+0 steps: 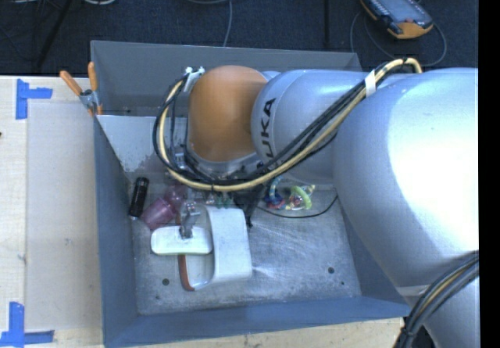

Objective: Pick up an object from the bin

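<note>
Reaching in under an orange cover [223,112], with the gripper [187,224] low in the left half of the bin [312,264]. Poised at a flat white pad [178,243]; contact unclear. Cannot tell whether spread wide or narrow. Beside the pad, a white box [229,249]. Nearer the left wall, a purple lump [158,212] and a black cylinder [138,196].

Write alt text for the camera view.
The arm's gripper hangs low over a flat white oval piece at the left of the grey bin. Beside it lie a white block, a purple thing and a black cylinder.
</note>
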You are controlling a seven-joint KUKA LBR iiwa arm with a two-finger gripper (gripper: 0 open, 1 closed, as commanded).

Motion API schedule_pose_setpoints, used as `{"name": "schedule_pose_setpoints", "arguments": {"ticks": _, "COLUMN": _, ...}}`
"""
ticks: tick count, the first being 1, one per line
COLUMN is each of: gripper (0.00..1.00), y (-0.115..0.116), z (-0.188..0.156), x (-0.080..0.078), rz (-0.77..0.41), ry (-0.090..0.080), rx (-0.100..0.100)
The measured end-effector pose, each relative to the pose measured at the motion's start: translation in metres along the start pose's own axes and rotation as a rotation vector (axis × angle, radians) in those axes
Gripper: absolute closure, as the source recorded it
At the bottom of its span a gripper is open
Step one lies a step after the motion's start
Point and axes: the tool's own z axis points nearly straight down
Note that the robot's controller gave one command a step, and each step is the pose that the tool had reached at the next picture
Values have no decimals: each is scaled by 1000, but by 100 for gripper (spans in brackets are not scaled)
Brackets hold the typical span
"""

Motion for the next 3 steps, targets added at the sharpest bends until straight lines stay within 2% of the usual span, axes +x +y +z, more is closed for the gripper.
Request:
{"name": "schedule_pose_setpoints", "arguments": {"ticks": 1, "gripper": 0, "y": -1, "z": -1, "x": 3, "rz": 4, "ry": -4, "rx": -2}}
{"name": "schedule_pose_setpoints", "arguments": {"ticks": 2, "gripper": 0, "y": 1, "z": -5, "x": -4, "rz": 4, "ry": 6, "rx": 2}}
{"name": "schedule_pose_setpoints", "arguments": {"ticks": 3, "gripper": 100, "y": -1, "z": -2, "x": 0, "rz": 9, "ry": 13, "rx": 4}}
